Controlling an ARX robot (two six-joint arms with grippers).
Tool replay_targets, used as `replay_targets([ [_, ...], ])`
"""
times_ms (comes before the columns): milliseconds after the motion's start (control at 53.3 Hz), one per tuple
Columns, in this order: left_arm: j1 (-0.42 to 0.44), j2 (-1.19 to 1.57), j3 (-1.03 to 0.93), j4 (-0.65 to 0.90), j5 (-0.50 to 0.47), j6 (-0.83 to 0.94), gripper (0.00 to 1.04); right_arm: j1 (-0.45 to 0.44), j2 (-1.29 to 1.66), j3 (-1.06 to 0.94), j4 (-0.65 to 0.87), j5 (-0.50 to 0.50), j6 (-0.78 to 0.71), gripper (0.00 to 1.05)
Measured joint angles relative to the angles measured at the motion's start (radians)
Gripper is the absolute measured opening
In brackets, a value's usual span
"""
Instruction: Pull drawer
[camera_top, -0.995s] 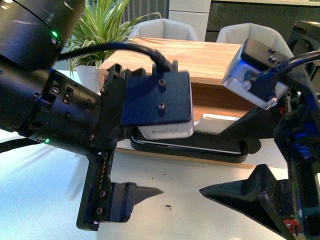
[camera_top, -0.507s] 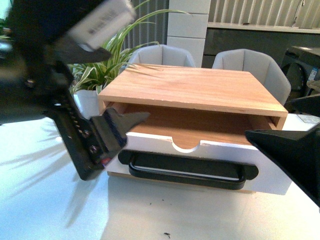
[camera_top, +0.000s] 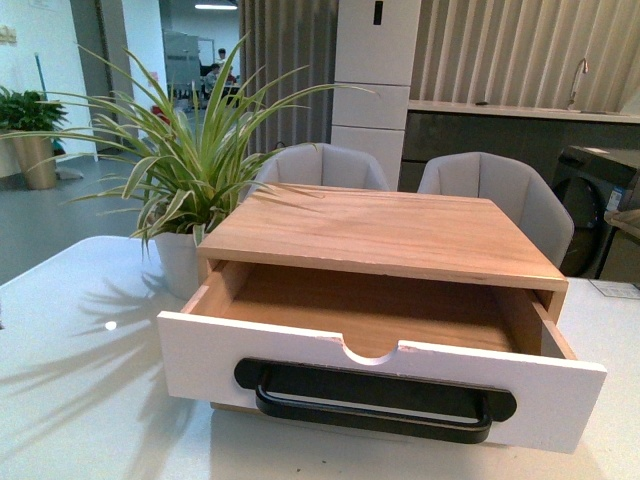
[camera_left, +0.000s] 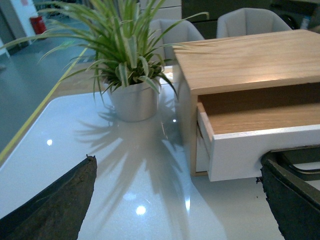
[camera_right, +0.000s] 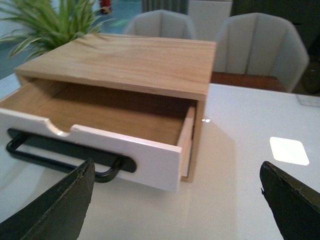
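The drawer (camera_top: 200, 355) stands pulled well out of its light wood cabinet (camera_top: 390, 232), its white front carrying a long black bar handle (camera_top: 375, 410) under a half-round notch. Its wooden inside looks bare. Neither arm shows in the front view. In the left wrist view my left gripper (camera_left: 177, 200) is open over the white table, off the drawer's (camera_left: 250, 155) left corner and apart from it. In the right wrist view my right gripper (camera_right: 177, 202) is open too, off the drawer's (camera_right: 145, 155) right corner, touching nothing; the handle (camera_right: 55, 155) shows there.
A potted spider plant (camera_top: 185, 180) in a white pot stands just left of the cabinet, also seen as the plant (camera_left: 130, 75) from the left wrist. Two grey chairs (camera_top: 490, 190) sit behind the white table (camera_top: 80, 400). A paper sheet (camera_right: 289, 151) lies right of the cabinet.
Both arms have drawn back out of the front view; a second ago they hung close before the drawer. The drawer now stands further out than half a second ago.
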Motion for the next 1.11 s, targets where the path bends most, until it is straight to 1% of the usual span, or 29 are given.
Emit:
replay_targets([
  [75,0.014,-0.009,-0.013,-0.001,-0.019,-0.038,0.97,-0.005,-0.022,-0.005,0.002,0.016,0.019,0.96],
  [206,0.014,-0.012,-0.014,-0.001,-0.013,-0.067,0.97,-0.005,-0.022,-0.006,0.003,0.015,0.029,0.96],
  [244,0.013,-0.011,-0.015,0.005,-0.034,-0.067,0.97,-0.004,-0.023,-0.007,0.006,0.031,0.028,0.94],
  [282,0.006,-0.01,-0.029,0.052,-0.112,-0.069,0.9,-0.006,-0.031,-0.012,0.009,0.067,0.019,0.88],
  [300,0.006,-0.014,-0.037,0.066,-0.14,-0.069,0.87,-0.012,-0.039,-0.015,0.008,0.065,0.016,0.85],
  [319,0.006,-0.018,-0.041,0.069,-0.152,-0.069,0.85,-0.016,-0.043,-0.017,0.006,0.063,0.013,0.83],
  [338,0.009,-0.026,-0.048,0.07,-0.169,-0.069,0.81,-0.024,-0.053,-0.022,0.003,0.061,0.012,0.79],
  [375,0.02,-0.048,-0.062,0.066,-0.174,-0.07,0.74,-0.043,-0.072,-0.033,-0.008,0.045,0.006,0.72],
  [413,0.028,-0.067,-0.072,0.056,-0.171,-0.071,0.69,-0.06,-0.087,-0.042,-0.016,0.032,0.003,0.67],
  [563,0.063,-0.167,-0.109,-0.005,-0.135,-0.072,0.42,-0.13,-0.156,-0.072,-0.056,-0.037,-0.002,0.41],
  [582,0.065,-0.174,-0.112,-0.01,-0.134,-0.072,0.4,-0.134,-0.159,-0.074,-0.059,-0.041,-0.002,0.39],
  [638,0.079,-0.211,-0.124,-0.035,-0.12,-0.072,0.3,-0.156,-0.184,-0.081,-0.074,-0.063,-0.002,0.28],
  [657,0.081,-0.213,-0.128,-0.034,-0.118,-0.072,0.28,-0.16,-0.188,-0.082,-0.077,-0.067,-0.002,0.27],
  [676,0.087,-0.216,-0.143,-0.009,-0.114,-0.072,0.23,-0.171,-0.2,-0.086,-0.084,-0.076,-0.002,0.21],
  [713,0.093,-0.224,-0.156,-0.001,-0.107,-0.072,0.17,-0.18,-0.211,-0.09,-0.09,-0.085,-0.002,0.16],
  [751,0.128,-0.24,-0.169,-0.014,-0.048,-0.072,0.1,-0.192,-0.225,-0.095,-0.1,-0.097,-0.002,0.09],
  [788,0.154,-0.257,-0.176,-0.032,-0.023,-0.072,0.05,-0.202,-0.235,-0.097,-0.108,-0.108,-0.002,0.03],
  [807,0.164,-0.27,-0.176,-0.048,-0.019,-0.077,0.02,-0.219,-0.242,-0.098,-0.114,-0.137,-0.008,0.02],
  [826,0.173,-0.283,-0.177,-0.06,-0.021,-0.074,0.03,-0.242,-0.25,-0.1,-0.121,-0.175,-0.005,0.02],
  [863,0.185,-0.306,-0.177,-0.078,-0.022,-0.076,0.03,-0.277,-0.262,-0.105,-0.129,-0.206,-0.006,0.02],
  [901,0.187,-0.336,-0.177,-0.102,-0.018,-0.076,0.03,-0.307,-0.274,-0.108,-0.137,-0.216,-0.006,0.02],
  [957,0.188,-0.371,-0.177,-0.132,-0.015,-0.076,0.03,-0.323,-0.288,-0.114,-0.142,-0.216,-0.006,0.02],
  [1107,0.188,-0.456,-0.177,-0.213,-0.013,-0.076,0.03,-0.328,-0.328,-0.123,-0.145,-0.227,-0.006,0.02],
])
